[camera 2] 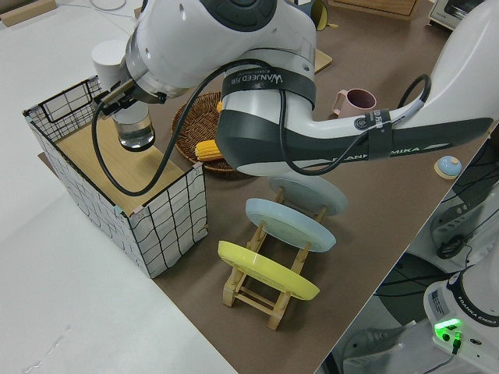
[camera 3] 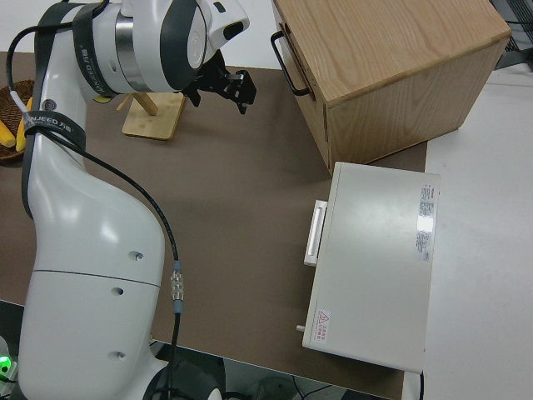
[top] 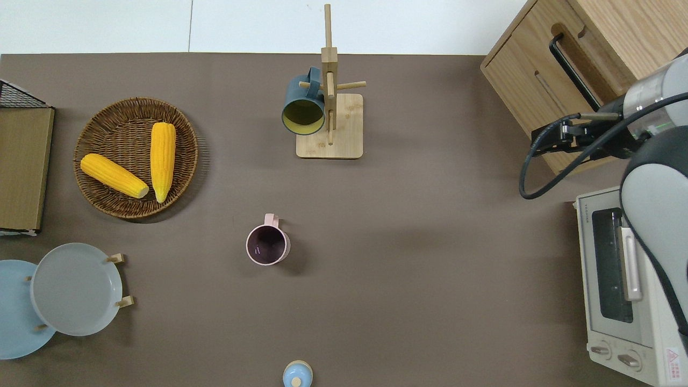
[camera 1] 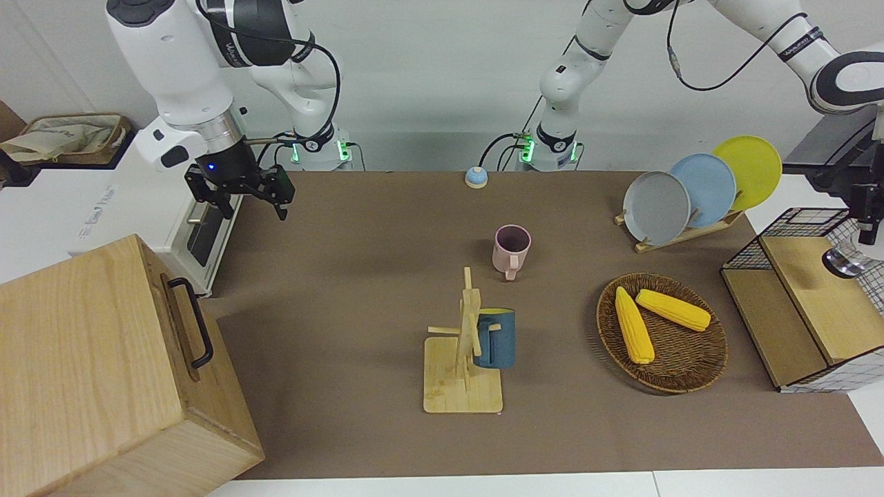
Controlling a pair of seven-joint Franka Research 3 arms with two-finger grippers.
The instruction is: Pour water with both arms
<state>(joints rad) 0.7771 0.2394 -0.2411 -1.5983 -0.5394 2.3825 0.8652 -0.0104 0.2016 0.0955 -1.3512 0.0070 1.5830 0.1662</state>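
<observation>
My left gripper (camera 1: 865, 235) (camera 2: 125, 105) is shut on the middle of a white bottle (camera 1: 845, 263) (camera 2: 137, 132), which hangs in the air over the wooden shelf of the wire basket (camera 1: 794, 224) (camera 2: 168, 226) at the left arm's end of the table. I cannot tell whether the bottle holds water. A pink mug (camera 1: 512, 248) (top: 267, 245) (camera 2: 357, 100) stands upright mid-table with its handle pointing away from the robots. My right arm is parked with its gripper (camera 1: 245, 201) (camera 3: 221, 94) open and holding nothing.
A blue mug (camera 1: 495, 338) (top: 303, 105) hangs on a wooden mug rack (camera 1: 461, 386). There is a wicker basket (camera 1: 680, 373) with two corn cobs, a plate rack (camera 1: 684, 235), a small bell (camera 1: 476, 177), a wooden box (camera 1: 103, 373) and a toaster oven (top: 623, 285).
</observation>
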